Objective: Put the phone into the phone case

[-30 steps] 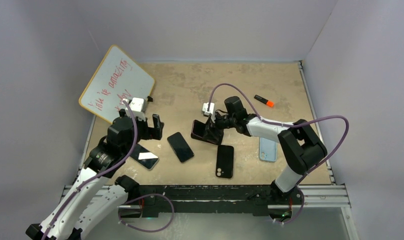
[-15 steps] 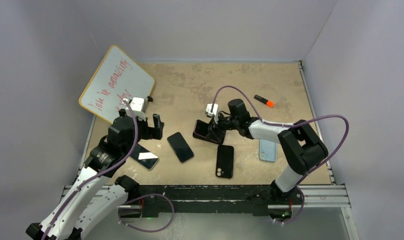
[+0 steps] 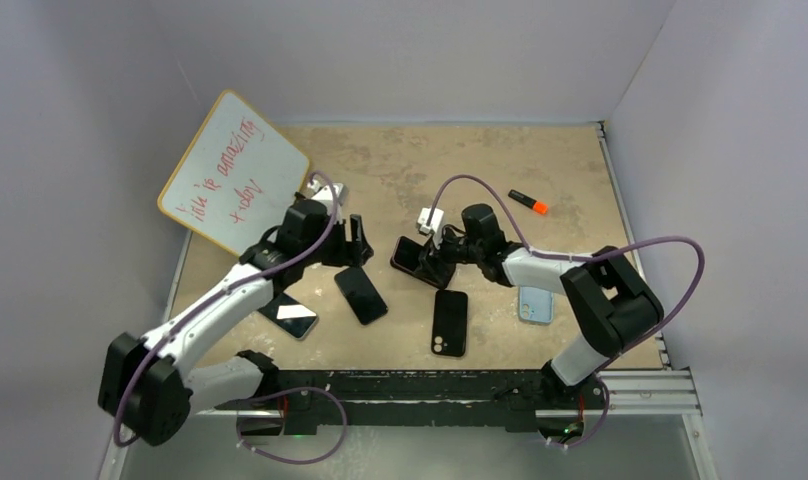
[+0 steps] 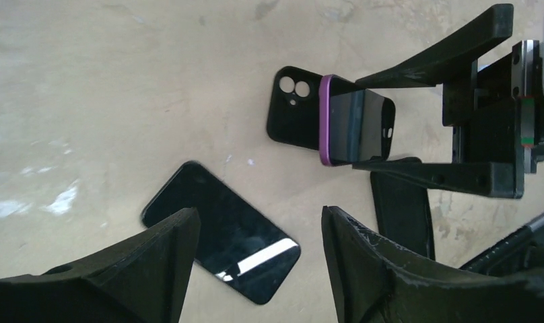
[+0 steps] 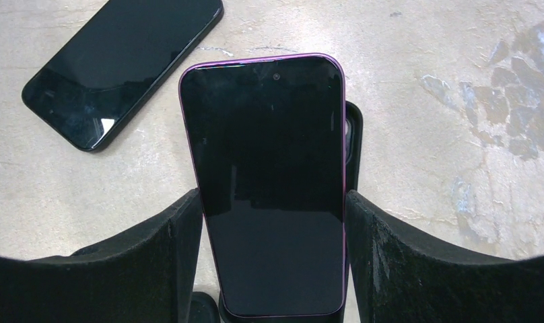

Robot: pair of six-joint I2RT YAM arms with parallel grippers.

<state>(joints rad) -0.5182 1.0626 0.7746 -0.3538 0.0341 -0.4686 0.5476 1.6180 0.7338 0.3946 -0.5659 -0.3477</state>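
Note:
My right gripper [image 5: 273, 202] is shut on a purple-edged phone [image 5: 269, 175], screen up, gripping its two long sides. The phone lies tilted over a black phone case [image 5: 354, 141] whose edge shows on its right. In the left wrist view the purple phone [image 4: 353, 128] sits against the black case [image 4: 293, 111], whose camera holes show. In the top view they are at mid-table [image 3: 408, 256], with the right gripper [image 3: 427, 258] beside them. My left gripper [image 4: 259, 222] is open and empty, hovering above a black phone [image 4: 222, 232] that lies flat on the table [image 3: 361, 294].
A black phone or case [image 3: 449, 322], back up, lies near the front. A light blue case [image 3: 536, 300] lies at the right, another phone [image 3: 290, 316] at the left. A whiteboard [image 3: 235, 170] leans at the back left. An orange marker [image 3: 529, 202] lies at the back right.
My left arm has swung from the left side towards the middle, above the black phone. My right gripper has shifted slightly right, still holding the purple phone.

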